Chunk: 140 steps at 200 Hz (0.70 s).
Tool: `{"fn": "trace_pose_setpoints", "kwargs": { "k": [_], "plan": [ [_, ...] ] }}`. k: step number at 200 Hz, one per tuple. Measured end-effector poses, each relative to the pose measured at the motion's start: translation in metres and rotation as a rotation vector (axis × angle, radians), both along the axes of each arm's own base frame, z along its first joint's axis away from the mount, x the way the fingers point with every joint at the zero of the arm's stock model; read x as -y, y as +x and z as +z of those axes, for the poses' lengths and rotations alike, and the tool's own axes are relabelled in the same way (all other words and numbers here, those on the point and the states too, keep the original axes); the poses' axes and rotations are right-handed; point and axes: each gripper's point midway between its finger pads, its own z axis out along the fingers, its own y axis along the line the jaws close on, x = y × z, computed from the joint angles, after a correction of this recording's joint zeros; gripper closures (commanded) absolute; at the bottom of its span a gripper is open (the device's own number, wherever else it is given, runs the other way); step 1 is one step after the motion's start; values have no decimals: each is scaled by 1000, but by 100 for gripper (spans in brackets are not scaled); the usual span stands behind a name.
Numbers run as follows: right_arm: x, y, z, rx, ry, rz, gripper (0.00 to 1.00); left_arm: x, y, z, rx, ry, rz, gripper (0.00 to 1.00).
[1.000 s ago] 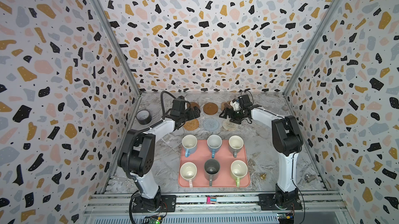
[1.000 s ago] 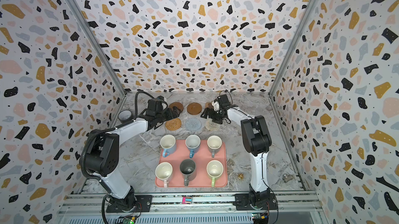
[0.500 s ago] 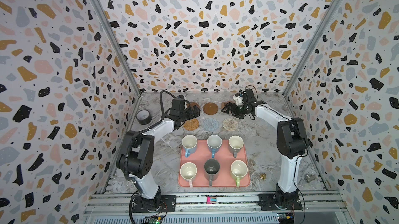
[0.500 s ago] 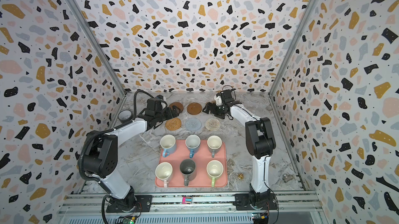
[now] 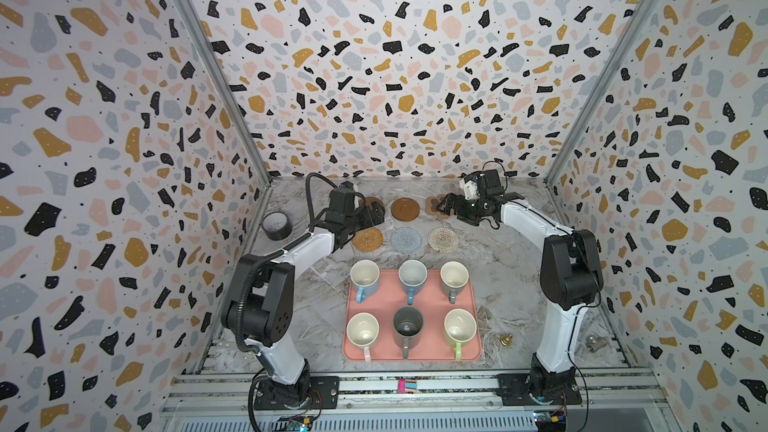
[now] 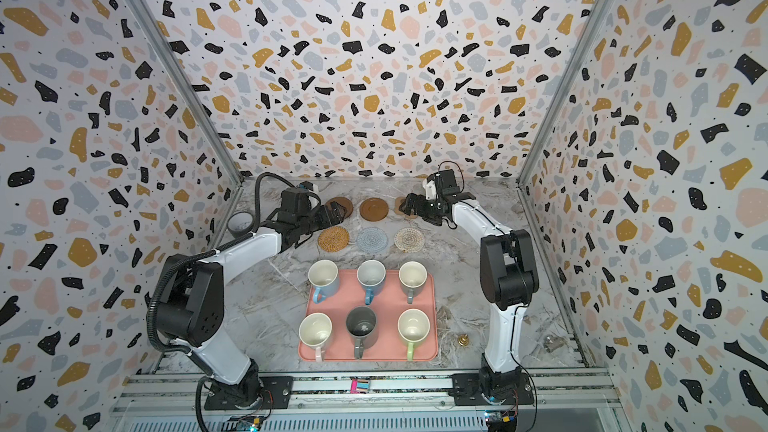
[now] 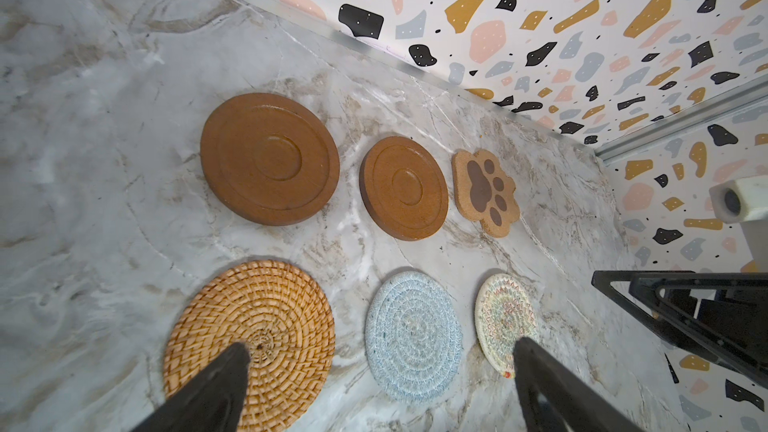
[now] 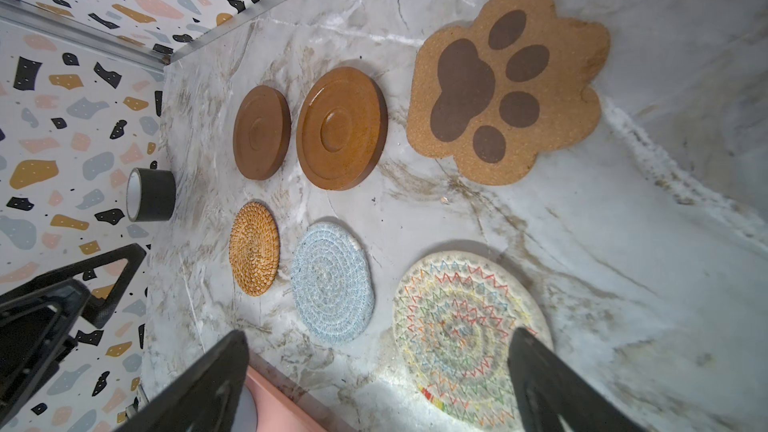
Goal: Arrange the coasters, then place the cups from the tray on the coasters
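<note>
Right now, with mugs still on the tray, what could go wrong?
The dark grey mug stands close beside the pale pink mug on the tray; the open left pincer, if it later reaches for one, might knock the other. The paw-shaped coaster lies behind the cream coaster, so filling the near row first could block access.

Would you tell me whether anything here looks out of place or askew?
Nothing is askew or spilled: the coasters lie in two neat rows, the mugs upright on the tray. Strays only: a dark tape roll by the left wall, a small brass piece right of the tray, a small clear item beyond it.
</note>
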Motion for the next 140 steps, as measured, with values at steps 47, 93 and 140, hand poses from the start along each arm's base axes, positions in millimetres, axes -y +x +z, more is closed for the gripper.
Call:
{"fn": "trace_pose_setpoints", "kwargs": {
  "k": [47,93,140],
  "plan": [
    [1,0,0,3,-5,-2,1,-2,0,0,3,6,9,0],
    [1,0,0,4,-6,-2,1,-2,0,4,14,4,11,0],
    [2,0,0,3,-7,-4,1,-2,2,9,36,-3,11,0]
  ]
}}
